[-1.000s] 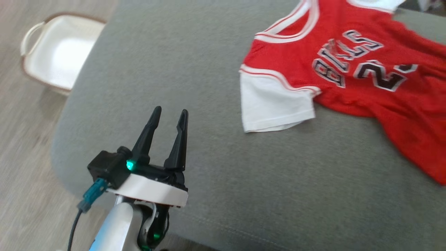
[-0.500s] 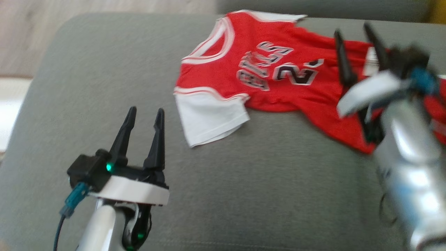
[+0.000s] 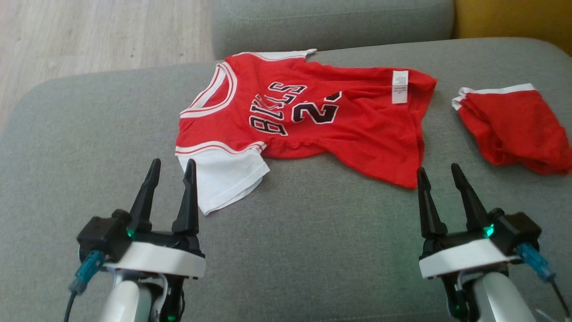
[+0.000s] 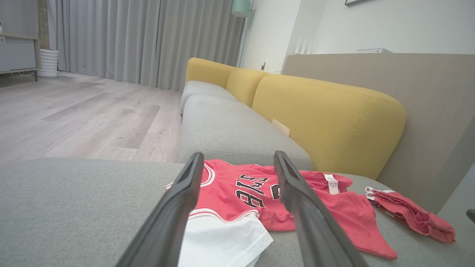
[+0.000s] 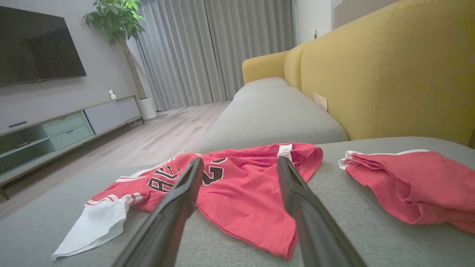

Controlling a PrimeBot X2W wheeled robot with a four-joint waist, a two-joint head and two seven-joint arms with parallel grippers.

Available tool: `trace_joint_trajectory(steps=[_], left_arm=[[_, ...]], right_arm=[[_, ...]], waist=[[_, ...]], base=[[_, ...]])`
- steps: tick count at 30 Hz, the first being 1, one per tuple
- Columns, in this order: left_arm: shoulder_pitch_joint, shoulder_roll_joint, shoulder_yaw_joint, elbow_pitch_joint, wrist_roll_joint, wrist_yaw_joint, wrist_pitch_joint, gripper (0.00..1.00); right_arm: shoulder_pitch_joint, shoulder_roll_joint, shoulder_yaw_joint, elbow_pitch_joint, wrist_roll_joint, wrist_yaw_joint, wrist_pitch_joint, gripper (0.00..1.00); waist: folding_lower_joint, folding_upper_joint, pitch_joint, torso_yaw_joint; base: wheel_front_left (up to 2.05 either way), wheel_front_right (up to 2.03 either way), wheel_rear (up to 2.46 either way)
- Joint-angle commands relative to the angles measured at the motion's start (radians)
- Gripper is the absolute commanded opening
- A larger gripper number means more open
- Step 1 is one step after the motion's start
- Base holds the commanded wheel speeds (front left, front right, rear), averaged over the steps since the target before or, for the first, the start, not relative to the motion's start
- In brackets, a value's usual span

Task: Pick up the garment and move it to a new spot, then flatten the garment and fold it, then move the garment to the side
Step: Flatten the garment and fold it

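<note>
Left gripper (image 3: pixel 173 162) and right gripper (image 3: pixel 438 169), both spread and empty, hover over the sofa cushion's (image 3: pixel 313 250) near edge; red jersey (image 3: pixel 313 120) lies just ahead, stretched crosswise, white sleeve (image 3: pixel 228 179) beside the left.

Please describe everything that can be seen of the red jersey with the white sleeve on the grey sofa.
The red jersey looks like thin soft fabric, with black white-edged lettering, white-striped neck trim and a white sleeve pointing toward the robot. It lies front up and wrinkled on the grey seat cushion, a hem corner turned over so a white care label shows. The other red garment lies apart from it; the open left gripper and right gripper do not touch it.
</note>
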Motion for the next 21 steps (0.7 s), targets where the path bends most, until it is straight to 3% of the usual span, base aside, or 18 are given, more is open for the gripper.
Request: trace_joint_trajectory(steps=[1, 16, 21], left_arm=[[-0.021, 0.004, 0.041, -0.027, 0.004, 0.004, -0.005, 1.00], [-0.022, 0.004, 0.053, 0.019, 0.020, -0.001, -0.005, 1.00], [-0.050, 0.004, 0.060, 0.082, 0.040, 0.018, -0.005, 1.00]], right_arm=[[-0.024, 0.005, 0.025, -0.046, 0.008, -0.001, -0.011, 1.00], [0.015, 0.005, 0.035, -0.094, 0.029, -0.001, -0.011, 1.00], [0.013, 0.005, 0.037, -0.100, 0.029, -0.001, -0.011, 1.00]], waist=[[0.0000, -0.0001, -0.005, -0.005], [0.0000, -0.0001, 0.009, -0.016], [0.0000, -0.0001, 0.031, -0.023]], base=[[0.00, 0.00, 0.00], [0.00, 0.00, 0.00], [0.00, 0.00, 0.00]])
